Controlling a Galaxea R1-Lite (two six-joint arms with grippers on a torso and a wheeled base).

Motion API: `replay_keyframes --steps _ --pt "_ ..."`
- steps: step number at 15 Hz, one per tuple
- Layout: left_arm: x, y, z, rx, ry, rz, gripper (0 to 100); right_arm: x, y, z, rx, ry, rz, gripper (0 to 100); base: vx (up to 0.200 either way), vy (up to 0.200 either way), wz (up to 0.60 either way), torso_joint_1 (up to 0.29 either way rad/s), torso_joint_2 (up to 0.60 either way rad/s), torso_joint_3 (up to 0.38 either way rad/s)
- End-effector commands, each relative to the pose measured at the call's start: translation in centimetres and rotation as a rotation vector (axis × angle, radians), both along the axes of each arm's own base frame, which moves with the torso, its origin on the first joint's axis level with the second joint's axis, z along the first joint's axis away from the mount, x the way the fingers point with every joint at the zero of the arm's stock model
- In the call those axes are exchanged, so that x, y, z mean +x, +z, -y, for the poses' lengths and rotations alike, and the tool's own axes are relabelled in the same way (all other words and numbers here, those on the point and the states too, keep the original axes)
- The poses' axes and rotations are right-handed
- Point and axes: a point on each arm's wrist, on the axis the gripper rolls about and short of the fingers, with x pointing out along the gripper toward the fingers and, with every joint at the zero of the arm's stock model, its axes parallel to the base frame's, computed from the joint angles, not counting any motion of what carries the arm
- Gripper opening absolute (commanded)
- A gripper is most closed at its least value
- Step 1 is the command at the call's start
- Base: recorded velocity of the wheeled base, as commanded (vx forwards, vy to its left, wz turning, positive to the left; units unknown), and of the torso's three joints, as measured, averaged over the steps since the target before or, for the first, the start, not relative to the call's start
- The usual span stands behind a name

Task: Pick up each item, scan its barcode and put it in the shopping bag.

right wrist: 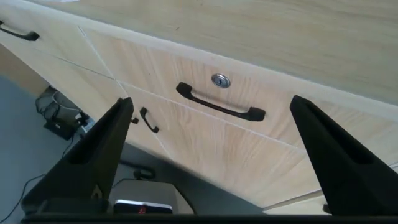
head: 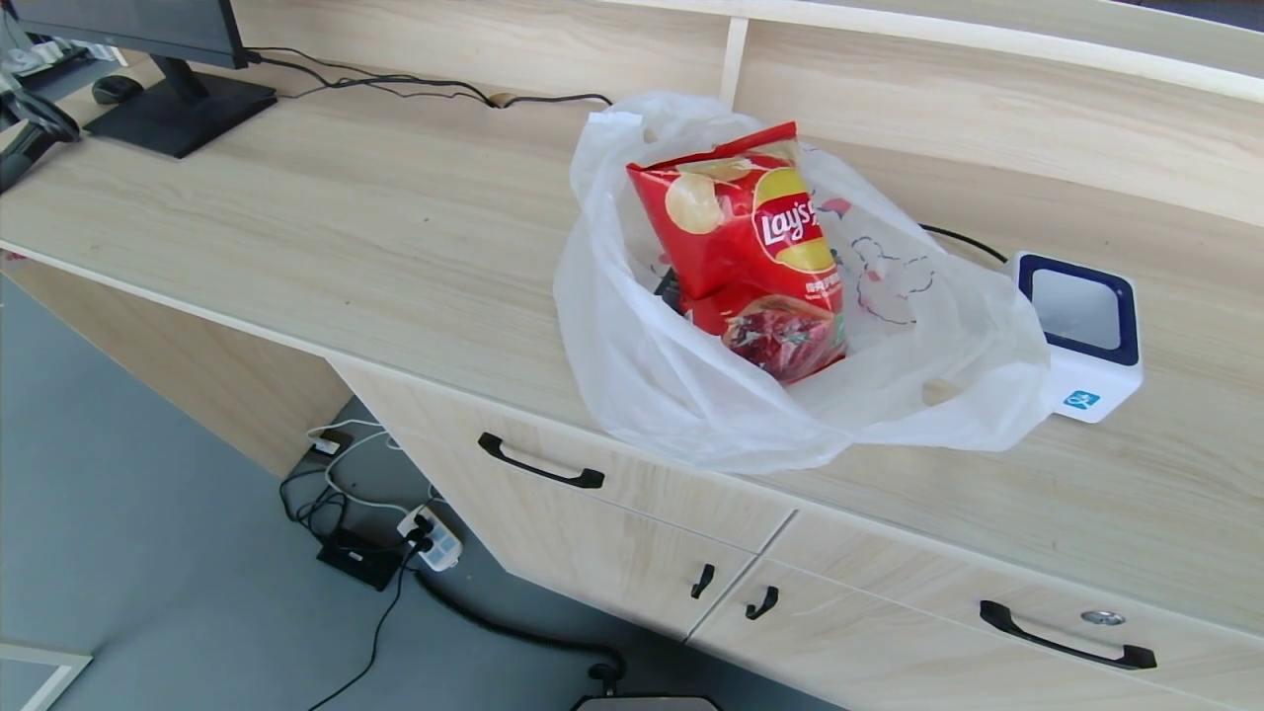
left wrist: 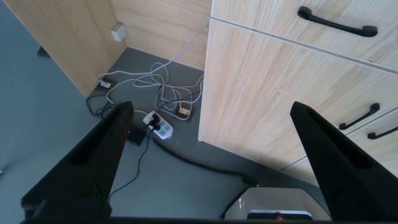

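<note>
The left gripper (left wrist: 208, 111) sits low before the cabinet front (left wrist: 267, 93), above the floor cables (left wrist: 155, 84), with its fingers spread wide and nothing between them. On the counter (head: 296, 227), the shopping bag (head: 671, 395) stands open, and the chip bag (head: 741, 232) and a smaller red packet (head: 785, 341) are already inside it. The scanner (head: 1081, 331) stands just beside the bag. Judged from this, the task is complete or nearly so. The right gripper (right wrist: 209, 102) faces a drawer handle (right wrist: 221, 104), fingers apart and empty. Both grippers are well apart from the bagged items.
</note>
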Motion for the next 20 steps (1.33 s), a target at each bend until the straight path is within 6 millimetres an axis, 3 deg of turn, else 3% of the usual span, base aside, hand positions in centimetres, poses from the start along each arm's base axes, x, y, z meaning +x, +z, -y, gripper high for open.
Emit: replay_keyframes --steps 1,20 --pt "0.00 0.00 0.00 0.000 0.000 0.000 100 0.04 -0.04 0.00 -0.028 0.000 0.003 100 0.000 0.000 0.00 0.000 0.00 0.000" --pt "0.00 0.00 0.00 0.000 0.000 0.000 100 0.12 -0.56 0.23 -0.017 -0.102 -0.038 100 0.000 0.000 0.00 0.000 0.00 0.000"
